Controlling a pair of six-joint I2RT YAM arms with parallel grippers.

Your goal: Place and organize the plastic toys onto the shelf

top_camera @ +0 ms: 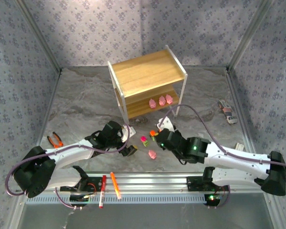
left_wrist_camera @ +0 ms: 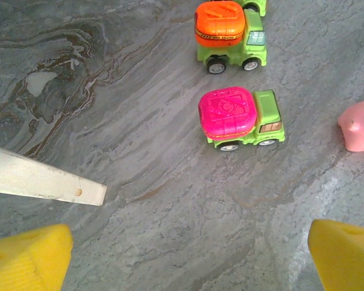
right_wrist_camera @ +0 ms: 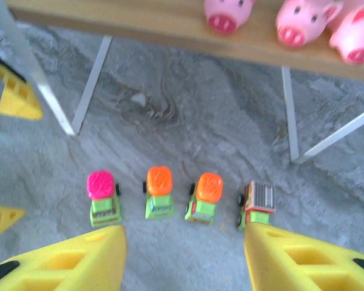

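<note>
Right tool (right_wrist_camera: 183, 239), part open and empty, faces four small green plastic trucks (right_wrist_camera: 159, 193) ranked just ahead on the grey marbled desk (right_wrist_camera: 188, 121), seemingly staged for loading, with three pink plastic pigs (right_wrist_camera: 302, 24) beyond on the light wooden shelf (right_wrist_camera: 139, 21); left tool (left_wrist_camera: 191, 233) is wide open, and the print on the orange-topped truck (left_wrist_camera: 221, 24) ahead of it is unreadable.

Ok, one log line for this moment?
shelf: three pigs on lower board; table: four trucks, one pig; left gripper open; right gripper part open
</note>
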